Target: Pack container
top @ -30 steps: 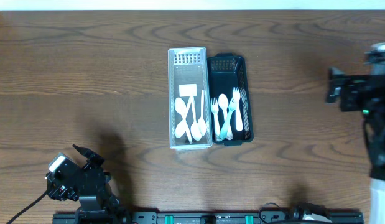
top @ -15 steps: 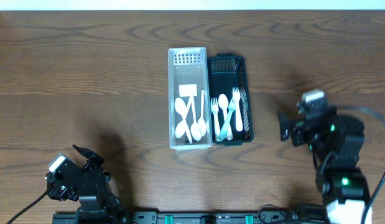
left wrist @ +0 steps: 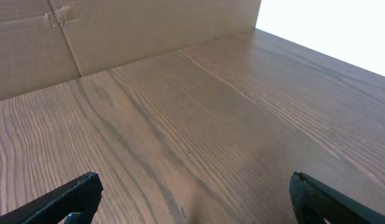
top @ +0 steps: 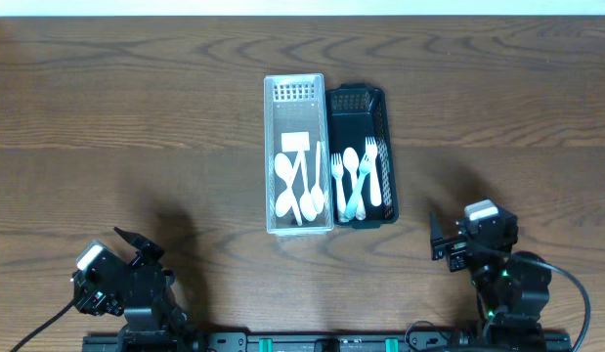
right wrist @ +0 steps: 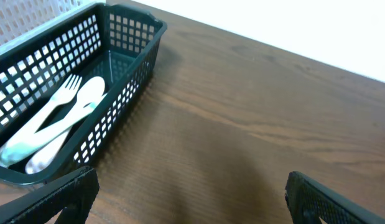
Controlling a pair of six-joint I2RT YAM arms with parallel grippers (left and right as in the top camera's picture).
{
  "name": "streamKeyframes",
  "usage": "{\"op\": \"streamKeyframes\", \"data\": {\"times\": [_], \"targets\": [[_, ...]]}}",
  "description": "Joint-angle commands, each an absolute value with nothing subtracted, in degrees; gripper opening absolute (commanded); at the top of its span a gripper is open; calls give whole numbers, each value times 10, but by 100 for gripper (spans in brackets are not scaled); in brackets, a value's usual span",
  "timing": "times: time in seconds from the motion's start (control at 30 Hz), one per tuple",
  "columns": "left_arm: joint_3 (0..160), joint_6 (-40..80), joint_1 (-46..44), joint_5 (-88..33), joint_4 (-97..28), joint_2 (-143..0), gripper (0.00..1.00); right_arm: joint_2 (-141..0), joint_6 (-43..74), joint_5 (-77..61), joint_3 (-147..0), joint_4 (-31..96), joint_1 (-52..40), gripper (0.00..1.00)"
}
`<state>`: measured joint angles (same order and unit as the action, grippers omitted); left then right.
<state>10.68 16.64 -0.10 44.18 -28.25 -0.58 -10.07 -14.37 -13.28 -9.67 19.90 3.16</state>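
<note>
A white slotted bin (top: 298, 105) holds several white spoons (top: 297, 188) at mid-table. Beside it on the right, touching, a dark green mesh basket (top: 363, 108) holds several white forks (top: 358, 182); the basket (right wrist: 127, 59) and forks (right wrist: 52, 121) also show at the left of the right wrist view. My left gripper (top: 134, 246) is open and empty at the front left, over bare wood (left wrist: 192, 205). My right gripper (top: 436, 238) is open and empty at the front right, just right of the basket (right wrist: 189, 202).
The wooden table (top: 126, 108) stretches wide on both sides of the bins. A cardboard wall (left wrist: 142, 25) stands beyond the table edge in the left wrist view. A black rail (top: 331, 342) runs along the front edge.
My right arm has swung from the far right edge down to the front right and folded low. The left arm, bins and cutlery have not moved.
</note>
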Motion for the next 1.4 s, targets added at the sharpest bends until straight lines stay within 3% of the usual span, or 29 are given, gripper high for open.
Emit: {"op": "streamKeyframes", "data": {"times": [0.0, 0.33, 0.63, 1.37], "targets": [[106, 161, -1, 455, -282, -2, 98, -61, -142, -136, -76, 202, 27, 99], [106, 161, -1, 455, -282, -2, 98, -13, -140, -123, -62, 206, 28, 99], [106, 161, -1, 455, -282, -2, 98, -13, -60, -38, -62, 206, 42, 99], [106, 161, -1, 455, -282, -2, 98, -14, -60, -39, -62, 206, 42, 99]]}}
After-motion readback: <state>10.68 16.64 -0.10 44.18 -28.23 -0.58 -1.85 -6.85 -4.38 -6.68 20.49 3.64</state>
